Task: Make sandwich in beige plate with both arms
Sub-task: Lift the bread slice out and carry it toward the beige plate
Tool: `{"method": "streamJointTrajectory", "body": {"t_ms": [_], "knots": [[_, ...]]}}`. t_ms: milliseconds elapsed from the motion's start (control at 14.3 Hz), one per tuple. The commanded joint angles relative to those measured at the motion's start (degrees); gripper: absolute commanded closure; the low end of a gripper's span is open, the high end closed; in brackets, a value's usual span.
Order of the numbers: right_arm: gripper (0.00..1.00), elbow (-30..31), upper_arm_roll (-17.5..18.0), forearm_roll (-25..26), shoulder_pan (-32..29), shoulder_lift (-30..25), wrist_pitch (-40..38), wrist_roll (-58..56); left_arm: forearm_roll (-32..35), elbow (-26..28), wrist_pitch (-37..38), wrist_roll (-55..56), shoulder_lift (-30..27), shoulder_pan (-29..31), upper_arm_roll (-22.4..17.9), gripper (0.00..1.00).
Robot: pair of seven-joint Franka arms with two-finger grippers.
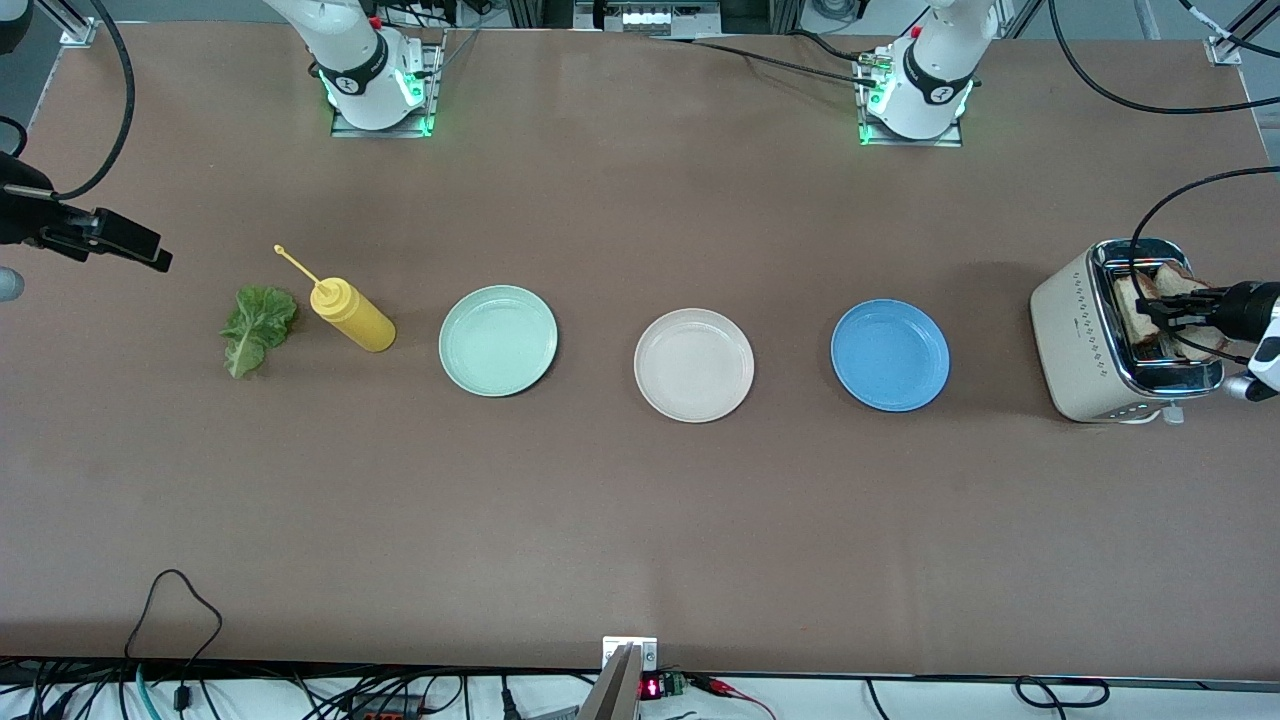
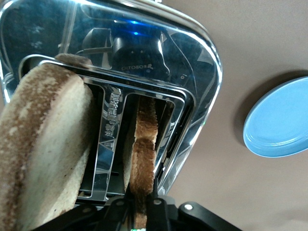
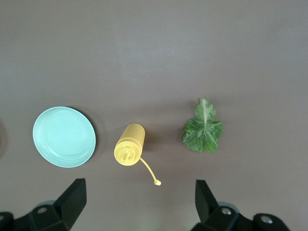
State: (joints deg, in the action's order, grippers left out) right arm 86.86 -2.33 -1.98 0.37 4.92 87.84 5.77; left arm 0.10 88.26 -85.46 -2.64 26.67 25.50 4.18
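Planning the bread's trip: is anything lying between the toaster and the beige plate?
Yes: the blue plate lies on the table between the toaster and the beige plate. The left gripper is shut on a bread slice.

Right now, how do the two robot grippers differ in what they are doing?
The left gripper is shut on a slice of bread standing in the toaster; the right gripper is open and holds nothing. The left gripper is at the toaster's slots, while the right gripper hangs over bare table by the lettuce leaf and yellow bottle. Both are black, two-fingered.
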Motion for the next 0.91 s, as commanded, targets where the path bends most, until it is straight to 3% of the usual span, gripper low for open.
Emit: {"method": "streamJointTrajectory", "body": {"t_ms": [0,351,842], "knots": [[0.0,-0.3,0.2,-0.9,-0.5,0.0,-0.7,0.1,0.9,-0.3,0.8,-0.9,-0.2,-0.1,0.2,1.0],[0.0,-0.3,0.1,-1.0,-0.5,0.0,-0.7,0.1,0.9,-2.0,4.3,-0.9,-1.3,-0.2,1.1,1.0],[0.0,-0.3,0.1,-1.0,-0.5,0.0,-0.7,0.1,0.3,-17.8,21.9,-1.1,-2.3,-0.3,5.9,1.0]]}}
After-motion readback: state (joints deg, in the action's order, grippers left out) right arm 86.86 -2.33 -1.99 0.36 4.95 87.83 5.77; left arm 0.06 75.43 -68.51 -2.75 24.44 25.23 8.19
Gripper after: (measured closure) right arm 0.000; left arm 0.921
